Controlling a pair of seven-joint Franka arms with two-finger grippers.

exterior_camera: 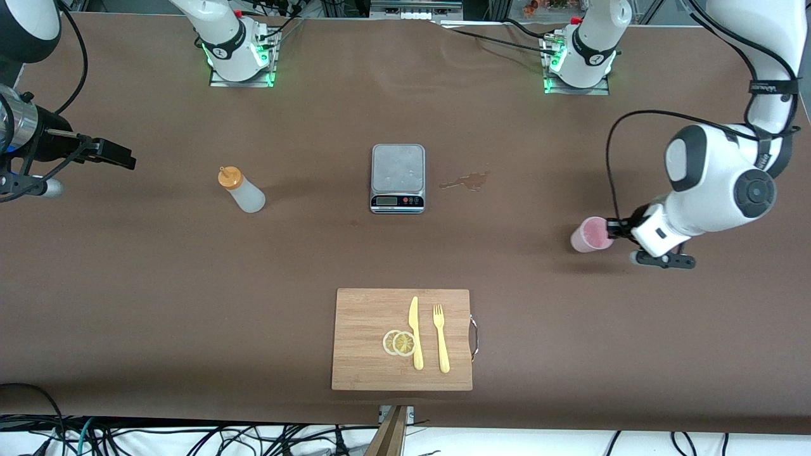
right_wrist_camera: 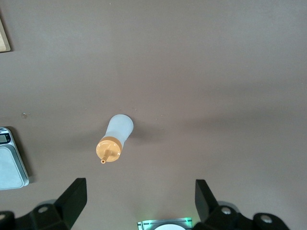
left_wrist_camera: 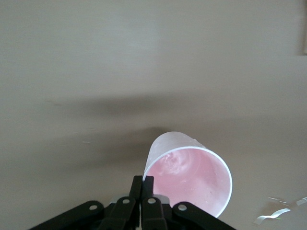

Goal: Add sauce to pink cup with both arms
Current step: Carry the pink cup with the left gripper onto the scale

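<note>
Left gripper (left_wrist_camera: 142, 184): fingers clamped on near rim of pink cup (exterior_camera: 591, 234), held above brown table (exterior_camera: 405, 253). Right gripper (right_wrist_camera: 139, 199): fingers spread, sauce bottle (right_wrist_camera: 115, 139) upright ahead, nozzle up. Scale (exterior_camera: 397, 178) mid-table.

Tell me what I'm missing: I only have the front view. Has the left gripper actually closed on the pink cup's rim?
Observer: Yes. In the left wrist view the left gripper is shut, pinching the pink cup at its rim.
Operator: Anything inside the cup?
Observer: It looks empty; only its pink inside shows.
Operator: And the right gripper?
Observer: The right gripper is wide open in the air, with the sauce standing untouched on the table ahead of it.
</note>
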